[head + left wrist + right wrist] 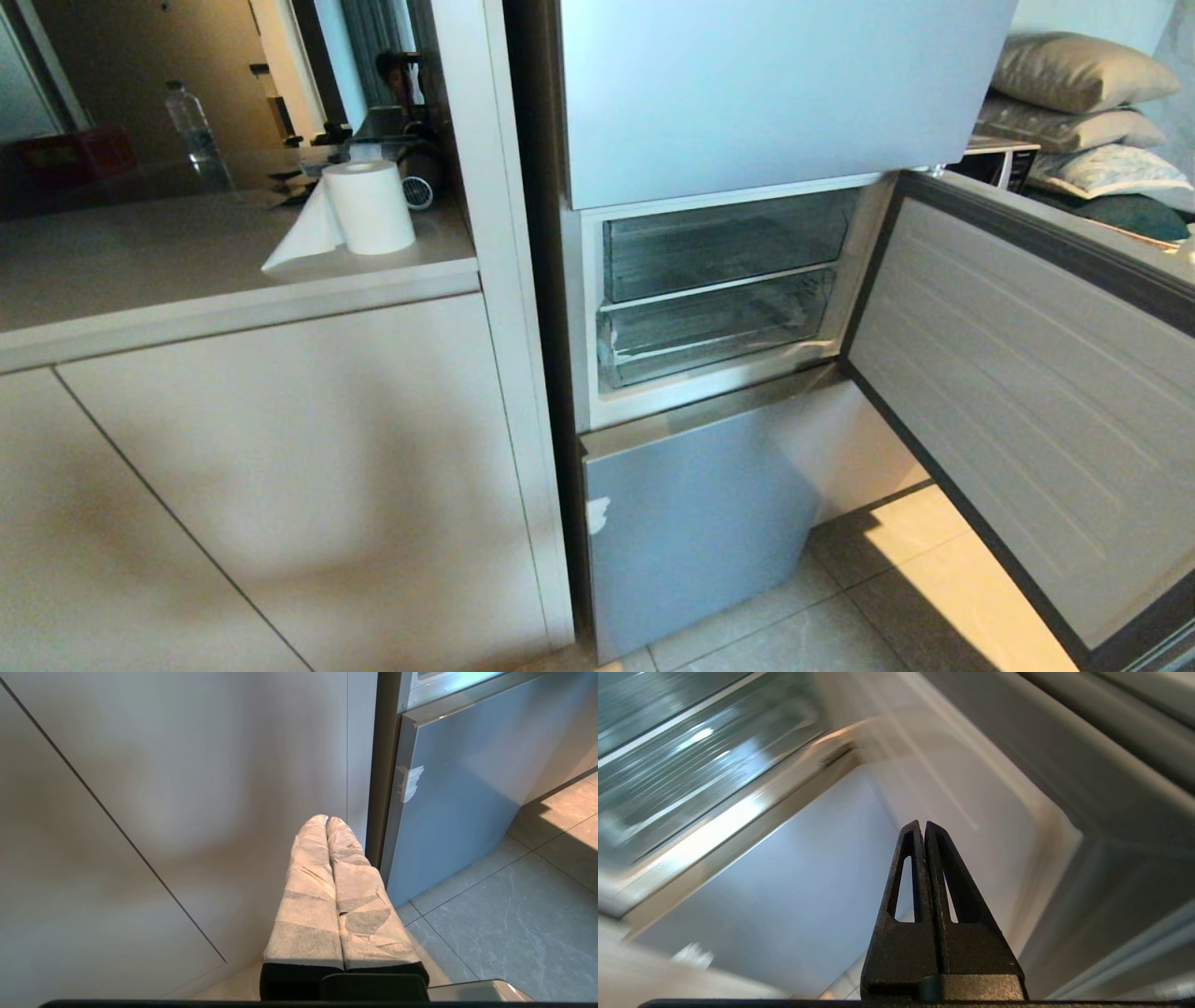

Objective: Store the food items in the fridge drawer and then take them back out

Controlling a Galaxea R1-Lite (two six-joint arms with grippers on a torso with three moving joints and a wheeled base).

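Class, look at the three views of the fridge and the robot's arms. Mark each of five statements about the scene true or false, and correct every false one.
1. The fridge's middle door stands open. True.
2. A red fruit lies in the lower clear drawer. False: no fruit shows in either clear drawer.
3. The right gripper has its jaws shut and holds nothing. True.
4. The left gripper is gripping the bottom door. False: it is shut, holds nothing, and hangs apart from that door, in front of the cabinet.
5. A paper roll stands on the counter. True.
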